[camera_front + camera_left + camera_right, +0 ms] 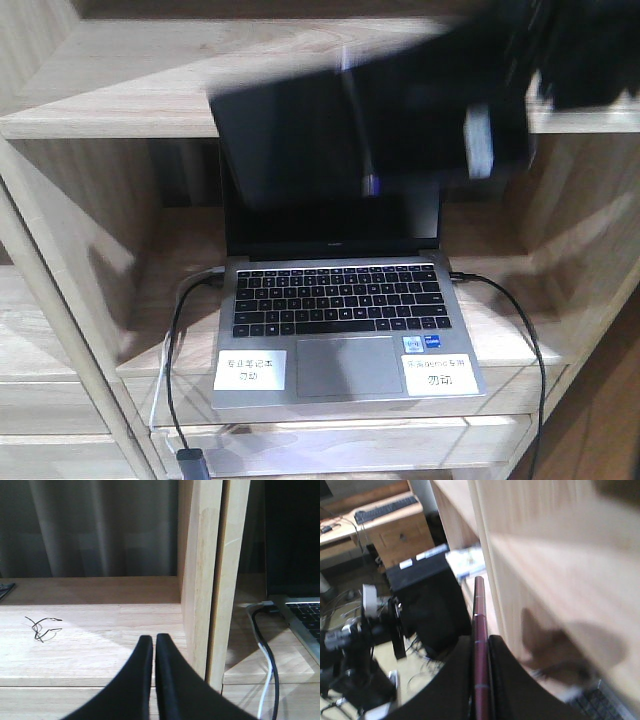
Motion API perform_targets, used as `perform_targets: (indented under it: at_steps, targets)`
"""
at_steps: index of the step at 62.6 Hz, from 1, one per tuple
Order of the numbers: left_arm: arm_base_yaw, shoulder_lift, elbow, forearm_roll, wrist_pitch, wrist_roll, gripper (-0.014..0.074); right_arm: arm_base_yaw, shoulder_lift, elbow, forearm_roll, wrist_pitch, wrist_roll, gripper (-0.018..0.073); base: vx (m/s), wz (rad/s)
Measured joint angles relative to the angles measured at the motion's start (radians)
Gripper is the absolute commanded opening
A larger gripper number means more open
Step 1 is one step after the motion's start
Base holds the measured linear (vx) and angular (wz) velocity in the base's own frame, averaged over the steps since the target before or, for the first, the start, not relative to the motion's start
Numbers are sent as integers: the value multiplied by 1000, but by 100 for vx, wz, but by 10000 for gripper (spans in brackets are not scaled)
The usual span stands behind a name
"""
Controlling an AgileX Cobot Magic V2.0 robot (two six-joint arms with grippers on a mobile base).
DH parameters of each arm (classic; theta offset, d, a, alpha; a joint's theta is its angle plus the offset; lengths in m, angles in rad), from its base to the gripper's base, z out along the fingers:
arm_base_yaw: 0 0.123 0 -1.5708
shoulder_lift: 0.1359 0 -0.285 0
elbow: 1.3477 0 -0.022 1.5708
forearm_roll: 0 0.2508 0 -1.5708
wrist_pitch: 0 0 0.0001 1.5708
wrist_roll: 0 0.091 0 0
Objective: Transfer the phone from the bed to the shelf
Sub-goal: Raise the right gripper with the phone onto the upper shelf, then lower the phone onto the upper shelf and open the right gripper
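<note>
Your right gripper [481,652] clenched on flat glossy black phone [370,120], pinkish-gold rim edge-on between fingers, raised before pale wood plank shelf [120,120], above silver laptop [345,330]. Left gripper [154,645] pressed closed, holding nothing.

The pale wooden shelf [60,120] carries an open silver laptop [340,330] in its middle compartment, black and white cables [267,670] trailing left of the laptop, and a thin tangled wire [42,627] in the compartment left of the laptop's.

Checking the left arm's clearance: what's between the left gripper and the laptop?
In the left wrist view, a double upright wooden board of the shelf stands between the left gripper and the laptop.
</note>
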Motion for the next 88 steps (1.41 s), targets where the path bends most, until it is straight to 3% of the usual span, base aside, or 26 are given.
perform_targets:
  at_steps: [20, 40, 56, 88]
  targets:
    - [0, 0, 0, 0, 0, 0, 1, 6, 185, -316, 109, -45, 24, -2, 0, 0]
    - [0, 0, 0, 0, 0, 0, 1, 136, 456, -577, 131, -205, 35, -2, 0, 0]
    - [0, 0, 0, 0, 0, 0, 1, 213, 595, -613, 132, -396, 32, -2, 0, 0]
    - [0, 0, 0, 0, 0, 0, 1, 217, 713, -613, 84, -522, 31, -2, 0, 0]
